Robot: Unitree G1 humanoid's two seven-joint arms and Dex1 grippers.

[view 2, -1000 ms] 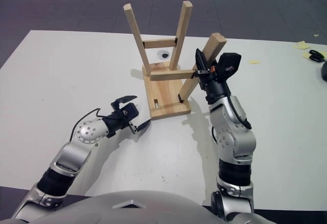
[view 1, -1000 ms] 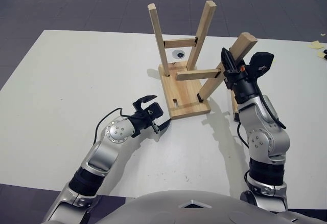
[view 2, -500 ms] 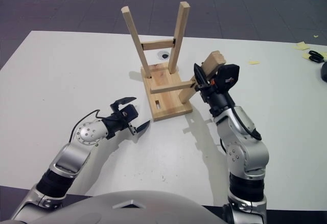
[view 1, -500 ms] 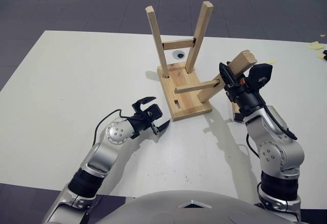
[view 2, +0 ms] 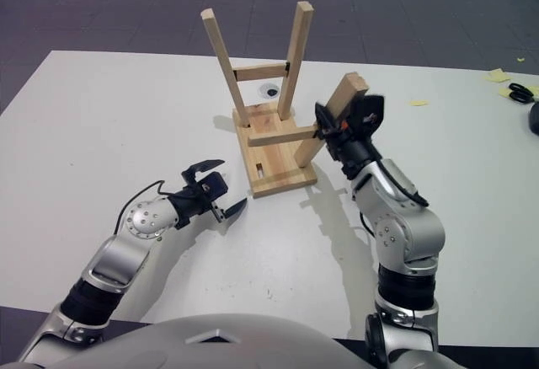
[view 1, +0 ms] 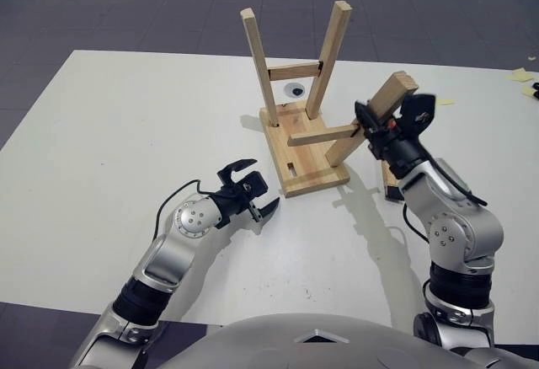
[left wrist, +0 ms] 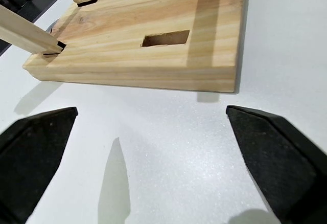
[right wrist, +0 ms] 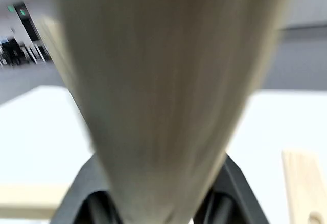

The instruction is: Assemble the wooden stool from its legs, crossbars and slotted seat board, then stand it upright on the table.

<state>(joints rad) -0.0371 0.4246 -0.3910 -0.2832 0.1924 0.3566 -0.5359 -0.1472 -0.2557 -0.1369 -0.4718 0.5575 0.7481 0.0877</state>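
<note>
Across most of the frame, a white table (view 1: 101,133), with wide bare room at the left and along the near edge. Dark floor beyond its far edge at the top.

In the upper middle, near the far edge, a slotted seat board (view 1: 313,169) lying flat on the table. From its far end, two legs upward (view 1: 258,66) (view 1: 328,57), spreading a little apart, joined by a short crossbar (view 1: 295,71).

At the right side of the board, a third leg (view 1: 392,93), tilted up and to the right, lower end at the board's right edge; not possible to tell whether seated in a slot. From this leg toward the left, over the board, a second crossbar (view 1: 324,136), with its free end near the bases of the upright legs.

Around the middle of the tilted leg, the right gripper (view 1: 373,126), closed on the wood.

Behind the right forearm, a loose wooden piece (view 1: 390,185) on the table, partly hidden.

Lower left of the board, just beside its near corner and not touching, the left gripper (view 1: 257,190), spread wide and holding nothing. In the left wrist view, one open slot (left wrist: 164,38) in the board and bare table between the fingers.

At the far right edge, small yellow notes (view 1: 522,74).
</note>
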